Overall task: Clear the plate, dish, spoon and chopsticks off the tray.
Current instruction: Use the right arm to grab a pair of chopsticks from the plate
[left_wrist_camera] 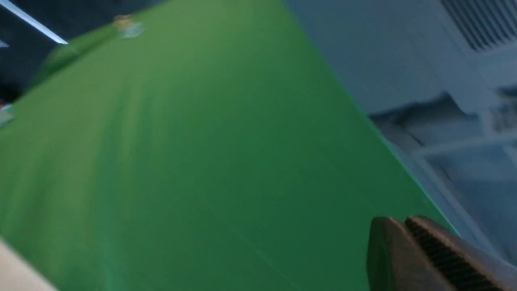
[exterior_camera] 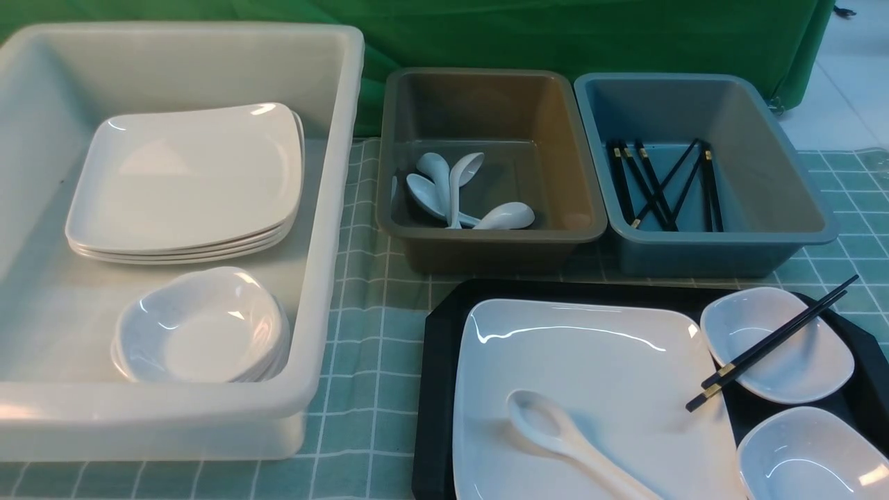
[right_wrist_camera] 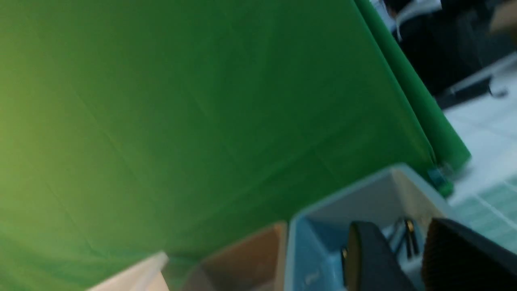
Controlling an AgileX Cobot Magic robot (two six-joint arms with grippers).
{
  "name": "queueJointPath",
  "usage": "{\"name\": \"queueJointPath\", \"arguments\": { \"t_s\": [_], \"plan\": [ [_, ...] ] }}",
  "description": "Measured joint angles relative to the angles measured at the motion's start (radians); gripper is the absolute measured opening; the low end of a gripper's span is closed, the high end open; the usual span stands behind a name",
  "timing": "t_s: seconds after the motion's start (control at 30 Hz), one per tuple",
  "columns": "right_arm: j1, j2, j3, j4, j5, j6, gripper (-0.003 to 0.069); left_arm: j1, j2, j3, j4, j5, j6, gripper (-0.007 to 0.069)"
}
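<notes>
The black tray (exterior_camera: 437, 361) lies at the front right of the checked cloth. On it rests the large white plate (exterior_camera: 590, 375), with the white spoon (exterior_camera: 555, 430) lying in it, bowl up. A small dish (exterior_camera: 806, 368) sits on the tray's far right corner, and the black chopsticks (exterior_camera: 771, 343) lie slanted across it. A second dish (exterior_camera: 812, 458) sits nearer. Neither gripper shows in the front view. My left gripper (left_wrist_camera: 400, 220) is shut and empty, facing the green backdrop. My right gripper (right_wrist_camera: 398, 226) is open and empty, with the blue-grey bin (right_wrist_camera: 307, 250) beyond it.
A big white tub (exterior_camera: 333, 173) on the left holds stacked plates (exterior_camera: 187, 180) and stacked dishes (exterior_camera: 201, 326). Behind the tray, a grey-brown bin (exterior_camera: 486, 104) holds several spoons (exterior_camera: 451, 191), and the blue-grey bin (exterior_camera: 660, 104) holds several chopsticks (exterior_camera: 660, 187).
</notes>
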Motion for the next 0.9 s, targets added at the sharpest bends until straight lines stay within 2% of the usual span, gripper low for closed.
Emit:
{"name": "queueJointPath", "arguments": {
  "t_s": [0.13, 0.2, 0.23, 0.27, 0.3, 0.4, 0.43, 0.5, 0.57, 0.6, 0.67, 0.8, 0.9],
  "plan": [
    [0.0, 0.0, 0.0, 0.023, -0.059, -0.006, 0.0242, 0.0, 0.069, -0.165, 0.101, 0.18, -0.022, 0.0017],
    [0.0, 0.0, 0.0, 0.075, -0.131, 0.1, 0.0242, 0.0, 0.16, -0.319, 0.133, 0.385, 0.055, 0.0017],
    [0.0, 0.0, 0.0, 0.075, -0.137, 0.108, 0.0242, 0.0, 0.176, -0.329, 0.133, 0.399, 0.076, 0.0017],
    [0.0, 0.0, 0.0, 0.091, -0.172, 0.162, 0.0242, 0.0, 0.244, -0.41, 0.12, 0.523, 0.174, 0.0017],
    [0.0, 0.0, 0.0, 0.092, -0.175, 0.169, 0.0241, 0.0, 0.262, -0.418, 0.114, 0.554, 0.201, 0.0017],
    [0.0, -0.001, -0.014, 0.093, -0.117, 0.145, 0.023, 0.0, 0.401, -0.515, 0.059, 0.787, 0.426, 0.0017],
    [0.0, -0.001, -0.053, 0.09, -0.005, 0.08, 0.0213, 0.0, 0.483, -0.551, 0.032, 0.939, 0.549, 0.0017],
    [0.0, 0.002, -0.136, 0.089, 0.202, -0.029, 0.0155, 0.0, 0.589, -0.575, 0.017, 1.145, 0.644, 0.0017],
    [0.0, 0.045, -0.244, 0.086, 0.479, -0.141, 0.0062, 0.0, 0.722, -0.576, 0.009, 1.325, 0.684, 0.0017],
    [0.0, 0.095, -0.301, 0.086, 0.588, -0.186, 0.0041, 0.0, 0.775, -0.576, -0.003, 1.371, 0.69, 0.0017],
    [0.0, 0.205, -0.423, 0.086, 0.759, -0.264, 0.0025, 0.0, 0.859, -0.576, -0.05, 1.391, 0.725, 0.0017],
    [0.0, 0.573, -0.662, 0.086, 1.132, -0.42, 0.0016, -0.018, 0.932, -0.581, -0.214, 1.33, 0.836, 0.001],
    [0.0, 0.855, -0.792, 0.113, 1.292, -0.538, 0.0016, -0.115, 0.939, -0.581, -0.284, 1.291, 0.881, 0.0002]
  ]
}}
